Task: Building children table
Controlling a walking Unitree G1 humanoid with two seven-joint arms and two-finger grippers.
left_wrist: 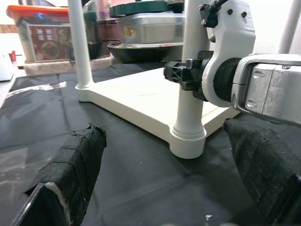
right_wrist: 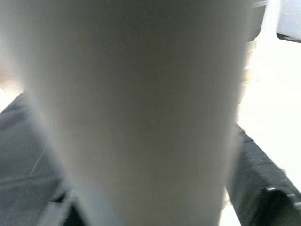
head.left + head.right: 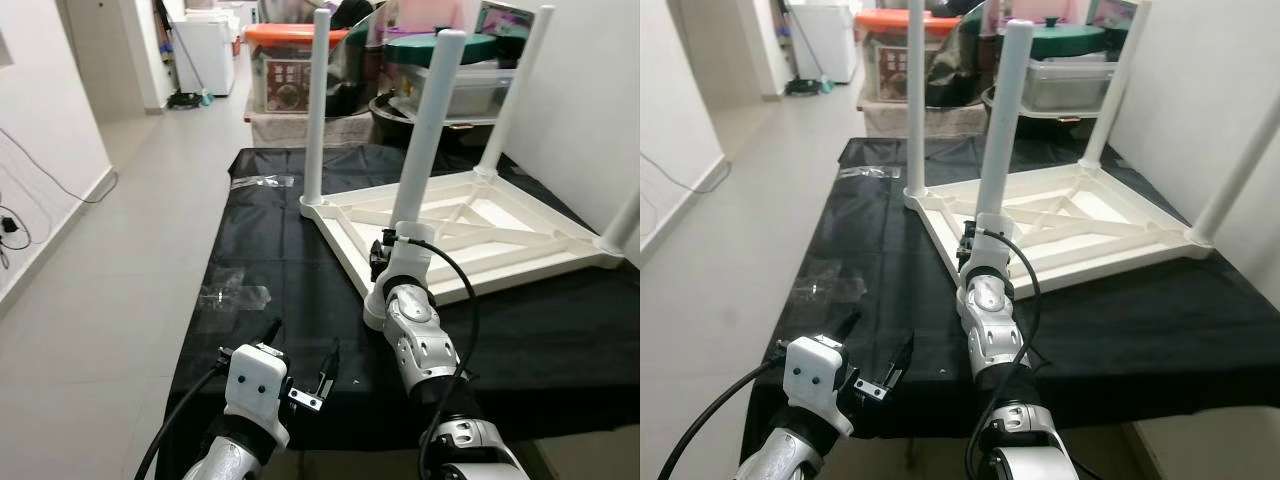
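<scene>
While the left gripper (image 3: 302, 372) hangs wide open nearby, the right gripper (image 3: 385, 256) is open around the upright near table leg (image 3: 427, 140), standing directly between its jaws.

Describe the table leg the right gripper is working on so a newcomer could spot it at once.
Find the white upside-down table lying on the black cloth, its four white legs pointing up. The leg in question stands at the corner nearest the robot. Unlike the other three, it has the right gripper open around its lower part, just above the socket.
</scene>
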